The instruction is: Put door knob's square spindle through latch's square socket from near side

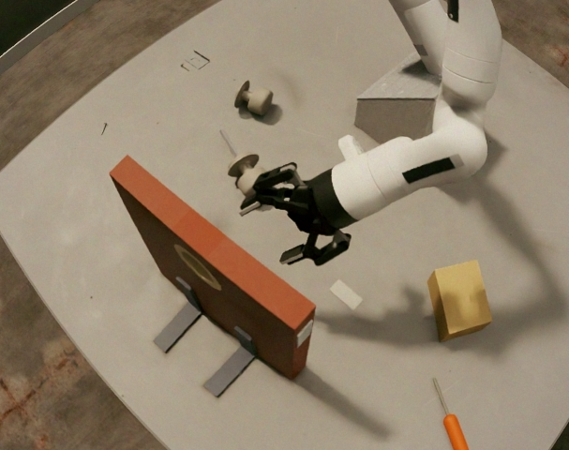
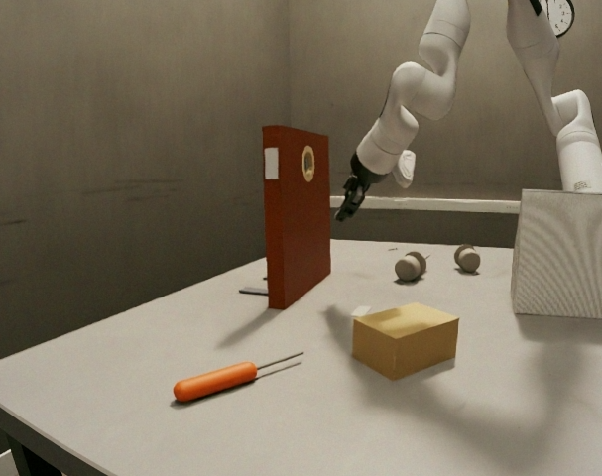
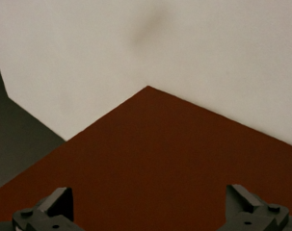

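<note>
The brown wooden door panel (image 1: 255, 271) (image 2: 297, 230) (image 3: 150, 159) stands upright. A brass-coloured ring (image 1: 216, 285) (image 2: 308, 178) surrounds the latch opening; the socket's square shape cannot be made out. A beige knob (image 1: 247, 182) (image 2: 408, 268) lies on the table on the robot's side, with its round plate (image 1: 242, 165) (image 2: 421, 260) and thin spindle (image 1: 228, 142) pointing away from the gripper. My gripper (image 1: 270, 232) (image 2: 340, 216) (image 3: 149, 203) is open and empty, raised above the table close to the panel's robot-facing side. It partly covers the knob in the top view.
A second beige knob (image 1: 260, 99) (image 2: 468, 259), with no spindle visible, lies farther back. A yellow block (image 1: 461, 297) (image 2: 406, 338) and an orange-handled screwdriver (image 1: 454, 430) (image 2: 216, 381) lie on the table (image 1: 371, 387) (image 2: 111, 384). Grey brackets (image 1: 177, 326) brace the panel's far side.
</note>
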Controlling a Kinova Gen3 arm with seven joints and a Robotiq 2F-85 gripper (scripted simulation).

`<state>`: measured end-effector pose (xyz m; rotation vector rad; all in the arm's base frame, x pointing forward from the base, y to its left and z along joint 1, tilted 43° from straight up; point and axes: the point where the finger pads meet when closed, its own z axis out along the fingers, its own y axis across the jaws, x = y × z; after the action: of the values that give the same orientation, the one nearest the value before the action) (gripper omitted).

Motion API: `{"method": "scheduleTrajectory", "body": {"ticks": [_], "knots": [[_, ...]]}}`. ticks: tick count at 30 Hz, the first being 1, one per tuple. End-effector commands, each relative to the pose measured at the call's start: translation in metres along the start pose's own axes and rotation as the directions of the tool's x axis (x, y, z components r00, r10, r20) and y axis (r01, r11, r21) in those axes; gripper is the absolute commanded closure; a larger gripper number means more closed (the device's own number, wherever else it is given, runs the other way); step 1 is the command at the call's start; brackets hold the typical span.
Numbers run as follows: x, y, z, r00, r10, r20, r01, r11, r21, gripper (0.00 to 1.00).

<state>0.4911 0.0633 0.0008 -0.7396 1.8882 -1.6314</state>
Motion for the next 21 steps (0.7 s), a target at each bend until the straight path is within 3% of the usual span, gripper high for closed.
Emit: {"method": "scheduleTrajectory", "body": {"ticks": [1,21], "knots": [[-0.0008,-0.0004,-0.0005,1.0,0.001,0.001,-0.001,1.0,0.0,0.0],[0.0016,-0.0015,0.0006,1.0,0.003,-0.01,-0.003,1.0,-0.007,0.0]]}}
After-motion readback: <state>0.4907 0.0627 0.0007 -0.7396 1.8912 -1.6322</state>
